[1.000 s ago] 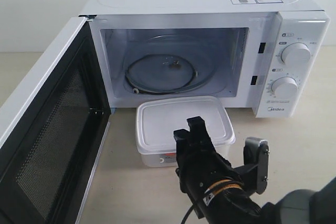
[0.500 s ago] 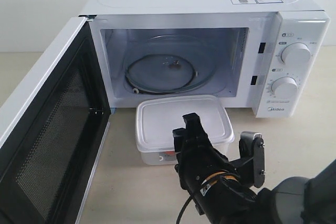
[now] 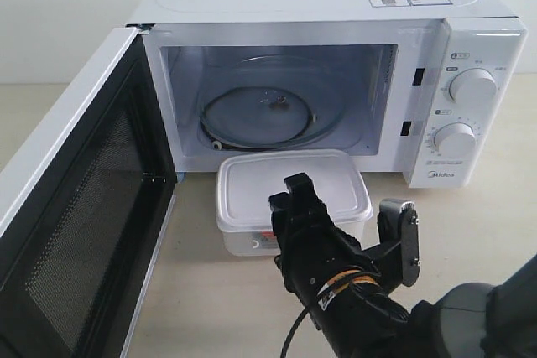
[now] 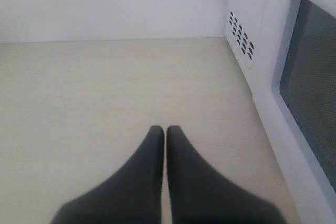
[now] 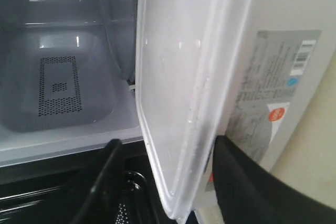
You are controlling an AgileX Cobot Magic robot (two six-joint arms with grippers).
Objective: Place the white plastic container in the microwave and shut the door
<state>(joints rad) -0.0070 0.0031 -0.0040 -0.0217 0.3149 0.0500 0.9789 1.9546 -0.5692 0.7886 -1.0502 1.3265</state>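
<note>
Right gripper (image 3: 348, 199) stands open astride the white plastic container's (image 3: 277, 178) rim. The box looks light, slick and slightly flexible, so pinch its stiffer lidded edge. Left gripper (image 4: 165, 135) closed, empty.

Right gripper (image 3: 348, 199) half open, left gripper (image 4: 166, 136) closed.
The right gripper is seen reaching forward from the lower right on a dark arm (image 3: 377, 320), with its two black fingers (image 3: 295, 199) held partly apart. The left gripper's two dark fingers (image 4: 149, 150) are pressed together, tips touching.
</note>
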